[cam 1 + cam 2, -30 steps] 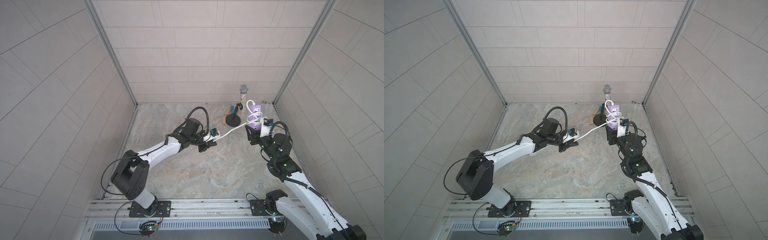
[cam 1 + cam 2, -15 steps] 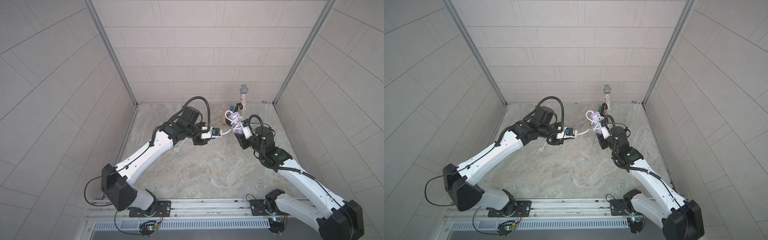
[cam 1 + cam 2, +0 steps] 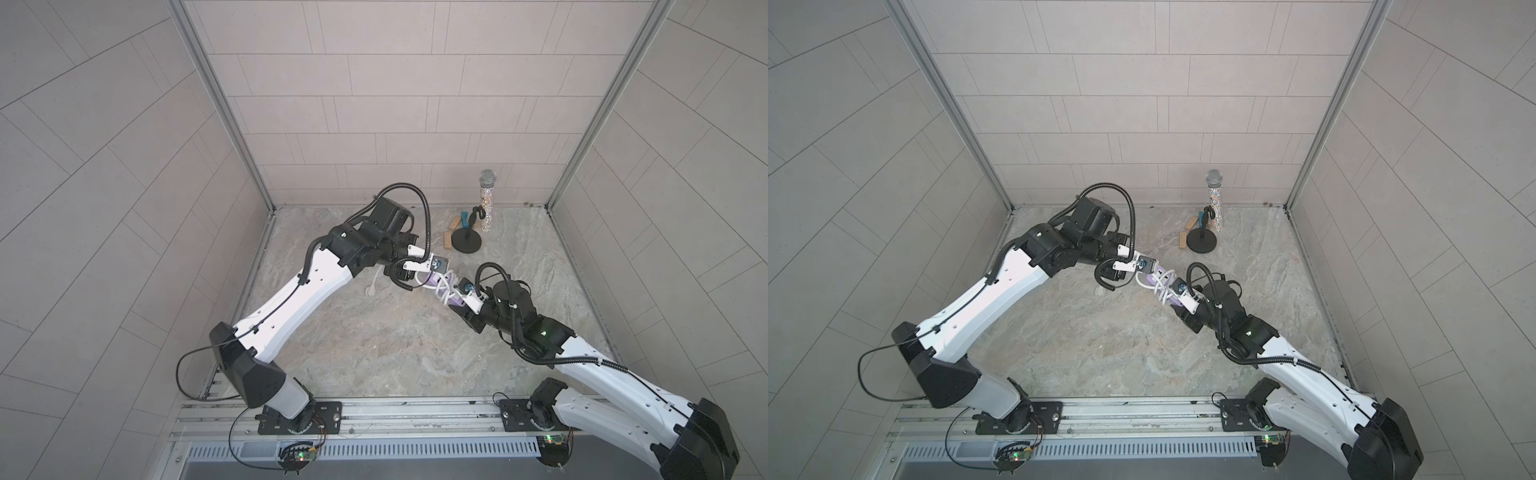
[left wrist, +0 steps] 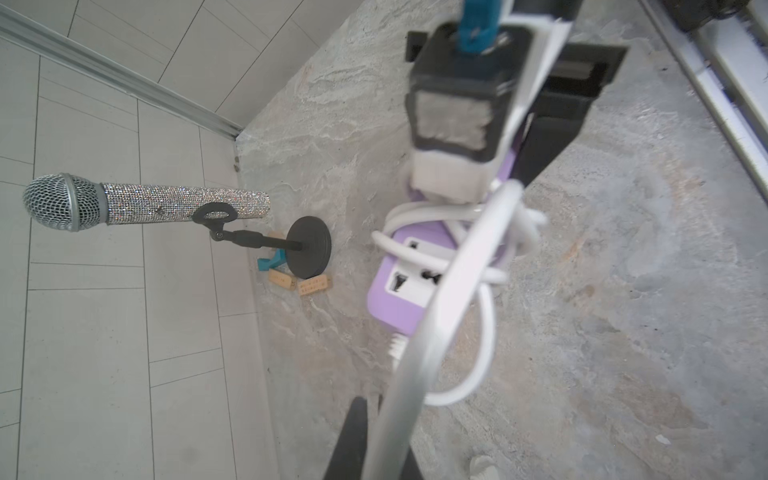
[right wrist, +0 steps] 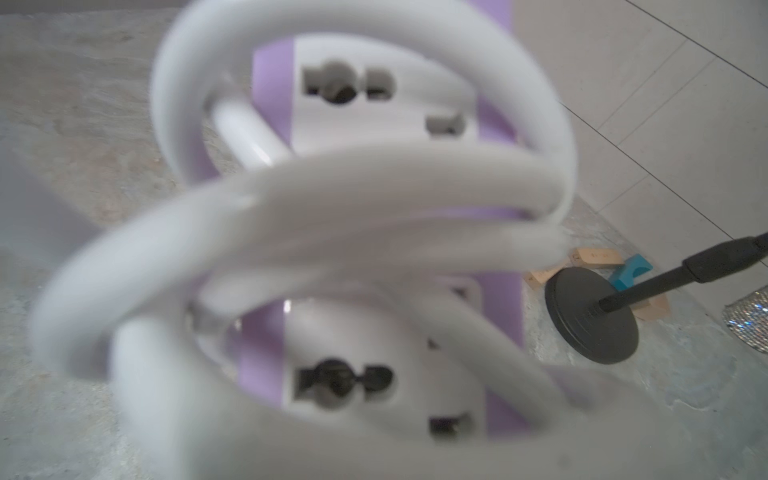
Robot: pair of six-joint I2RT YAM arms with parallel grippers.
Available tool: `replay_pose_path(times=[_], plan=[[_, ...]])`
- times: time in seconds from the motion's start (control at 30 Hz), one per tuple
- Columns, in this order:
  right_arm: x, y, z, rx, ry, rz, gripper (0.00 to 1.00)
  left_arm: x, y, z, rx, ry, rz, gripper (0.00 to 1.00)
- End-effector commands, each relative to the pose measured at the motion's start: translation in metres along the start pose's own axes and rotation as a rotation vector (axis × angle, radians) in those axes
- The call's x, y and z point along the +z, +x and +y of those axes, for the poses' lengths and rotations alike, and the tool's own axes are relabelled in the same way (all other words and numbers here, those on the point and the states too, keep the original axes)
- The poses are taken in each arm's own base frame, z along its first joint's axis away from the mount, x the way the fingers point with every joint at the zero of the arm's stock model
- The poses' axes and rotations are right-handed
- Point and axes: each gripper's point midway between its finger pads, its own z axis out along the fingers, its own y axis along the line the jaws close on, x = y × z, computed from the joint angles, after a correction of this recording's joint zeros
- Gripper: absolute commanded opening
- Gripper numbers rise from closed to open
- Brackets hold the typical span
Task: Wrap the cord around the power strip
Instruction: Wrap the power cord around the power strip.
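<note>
Three tiled walls (image 3: 374, 104) enclose marbled floor (image 3: 395, 353); left pincer (image 3: 430, 272) pinches cord (image 4: 486, 332), right pincer (image 3: 462, 296) power strip (image 4: 392, 309).

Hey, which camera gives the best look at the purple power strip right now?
Left wrist: the power strip is sharp, sockets visible beneath the wrapped cord. Right wrist shows it too close, blurred behind loops. In both top views it is tiny.

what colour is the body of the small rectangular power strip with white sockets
The power strip is lavender purple, clearest in the left wrist view.
</note>
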Motion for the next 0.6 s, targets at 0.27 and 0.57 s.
replay_pose_path(times=[0.27,0.57], plan=[[-0.028,-0.072,0.060,-0.140,-0.217,-0.358,0.00,0.035,0.020,0.015,-0.032,0.099,-0.011,0.00],[-0.078,-0.146,0.021,0.065,-0.052,-0.757,0.00,0.057,0.016,-0.011,-0.172,0.250,-0.152,0.00]])
